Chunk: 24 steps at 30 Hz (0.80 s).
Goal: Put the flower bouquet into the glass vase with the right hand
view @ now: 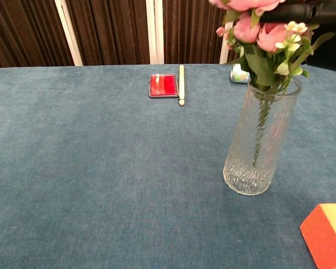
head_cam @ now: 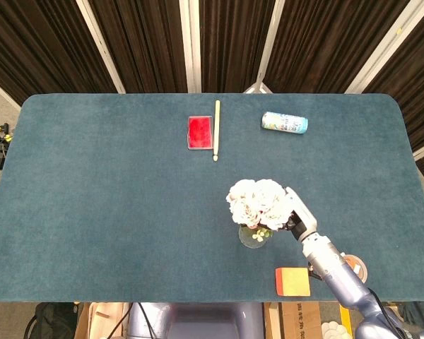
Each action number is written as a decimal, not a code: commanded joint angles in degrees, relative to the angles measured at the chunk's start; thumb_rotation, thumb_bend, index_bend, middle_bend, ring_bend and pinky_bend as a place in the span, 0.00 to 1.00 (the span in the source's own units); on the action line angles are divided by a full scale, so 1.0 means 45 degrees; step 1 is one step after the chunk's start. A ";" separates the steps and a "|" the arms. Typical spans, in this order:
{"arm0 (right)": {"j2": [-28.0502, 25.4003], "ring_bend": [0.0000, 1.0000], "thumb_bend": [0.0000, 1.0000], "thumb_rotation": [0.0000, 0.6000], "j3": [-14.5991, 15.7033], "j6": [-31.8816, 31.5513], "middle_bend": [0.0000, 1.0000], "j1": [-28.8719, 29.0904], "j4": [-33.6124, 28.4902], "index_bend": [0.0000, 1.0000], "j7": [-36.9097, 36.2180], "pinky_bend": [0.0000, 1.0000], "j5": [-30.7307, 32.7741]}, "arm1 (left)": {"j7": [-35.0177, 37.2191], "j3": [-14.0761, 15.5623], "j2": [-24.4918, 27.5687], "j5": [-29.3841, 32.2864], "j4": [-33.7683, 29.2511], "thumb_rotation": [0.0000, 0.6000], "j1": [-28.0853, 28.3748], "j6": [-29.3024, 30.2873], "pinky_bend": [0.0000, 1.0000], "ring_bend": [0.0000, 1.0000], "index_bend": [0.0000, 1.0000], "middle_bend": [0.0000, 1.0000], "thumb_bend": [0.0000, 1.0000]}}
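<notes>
— Where is the flower bouquet (view: 259, 35)?
— Its stems stand inside the glass vase (view: 259, 141), blooms above the rim.
— And the right hand (head_cam: 297, 215)?
— Just right of the vase, against the blooms; whether its fingers grip them or lie loose, I cannot tell.
— What else lies around the vase?
— Beyond it, a red stamp pad (head_cam: 199, 132), a wooden stick (head_cam: 216, 130) beside that, and a can (head_cam: 284, 122) on its side. Nearer than the vase, an orange-and-yellow sponge (head_cam: 292, 281).

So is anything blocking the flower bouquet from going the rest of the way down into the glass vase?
Nothing visible does. The flower bouquet stems already run down inside the glass vase, and the right hand holds the bouquet at the rim.
</notes>
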<state>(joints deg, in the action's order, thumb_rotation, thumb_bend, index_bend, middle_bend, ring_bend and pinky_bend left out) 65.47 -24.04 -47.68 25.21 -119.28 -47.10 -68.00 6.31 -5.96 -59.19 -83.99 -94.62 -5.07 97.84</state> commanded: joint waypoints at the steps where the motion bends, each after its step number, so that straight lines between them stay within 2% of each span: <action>1: -0.0313 0.07 0.22 1.00 0.0088 0.0566 0.14 0.0114 0.0391 0.21 -0.0860 0.00 -0.0873 | -0.0001 -0.0004 -0.0009 -0.0010 0.0003 1.00 0.0003 0.0007 0.06 0.00 0.14 0.00 0.34; 6: -0.0689 0.01 0.16 1.00 0.0168 0.0432 0.07 0.0061 0.0783 0.14 -0.1588 0.00 -0.1920 | 0.0002 -0.0018 -0.0025 -0.0004 0.0009 1.00 -0.0013 0.0045 0.06 0.00 0.14 0.00 0.34; 13: -0.1619 0.00 0.08 1.00 0.0414 0.0101 0.01 -0.0099 0.0735 0.04 -0.1397 0.00 -0.2327 | -0.0033 0.0014 -0.0033 -0.0069 -0.0011 1.00 -0.0010 0.0038 0.06 0.00 0.14 0.00 0.34; 19: -0.2752 0.00 0.08 1.00 0.0856 -0.0400 0.00 -0.0547 0.0556 0.01 -0.1251 0.00 -0.3100 | -0.0028 0.0050 -0.0018 -0.0112 -0.0027 1.00 -0.0008 0.0008 0.06 0.00 0.14 0.00 0.34; 24: -0.4055 0.00 0.07 1.00 0.1416 -0.1500 0.00 -0.1420 0.0908 0.00 -0.1550 0.00 -0.4233 | 0.0286 0.0096 0.0034 -0.0246 -0.0027 1.00 -0.0056 0.0088 0.06 0.00 0.14 0.00 0.34</action>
<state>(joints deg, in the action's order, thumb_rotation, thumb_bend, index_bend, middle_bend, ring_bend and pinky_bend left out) 49.77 -19.03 -52.28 20.68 -116.13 -53.27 -84.82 7.56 -5.56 -59.07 -85.05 -94.77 -5.28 98.18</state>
